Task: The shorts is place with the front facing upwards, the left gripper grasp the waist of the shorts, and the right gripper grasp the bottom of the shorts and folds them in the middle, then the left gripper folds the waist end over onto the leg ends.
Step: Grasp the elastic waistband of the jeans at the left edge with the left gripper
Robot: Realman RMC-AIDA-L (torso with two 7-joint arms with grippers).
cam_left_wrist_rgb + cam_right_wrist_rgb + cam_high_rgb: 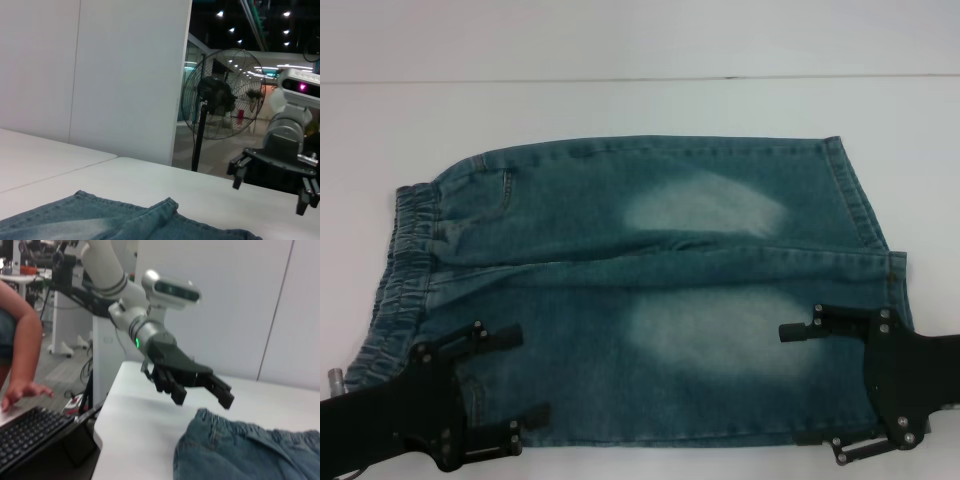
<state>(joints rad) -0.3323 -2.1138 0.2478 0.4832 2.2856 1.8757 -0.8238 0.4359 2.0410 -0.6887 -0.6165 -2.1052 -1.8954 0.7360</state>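
Head view: we see the shorts (640, 290) lying flat on the white table (640, 110), front up, blue-green denim with two pale faded thigh patches. The waist (405, 270) is puckered and gathered, and sits just beyond the left gripper (515, 385), on its outer side. The left gripper hangs over the near corner at that end, its two fingers spread wide and holding nothing. The right gripper (800, 385) hangs over the near leg, fingers equally spread and empty; the bottom of the shorts (865, 215) runs as a straight stitched hem, partly under its wrist. In our judgement, both claws stand inboard of the edges they are meant to take. Closing here could pinch mid-fabric or only the top layer, so the fold would drag the shorts askew.

Left wrist view: we see the denim edge (125, 217) low and near, a small ridge raised in it. The right gripper (272, 182) hovers clear of the table across from it, fingers splayed downward. A loose ridge like this could slip out of a shallow bite.

Right wrist view: we see the gathered waist (235, 432) just below the left gripper (202, 392), which hovers above it without touching, fingers apart. A person's arm (22, 355) and a keyboard (30, 435) sit beyond the table's end, well apart from the cloth.
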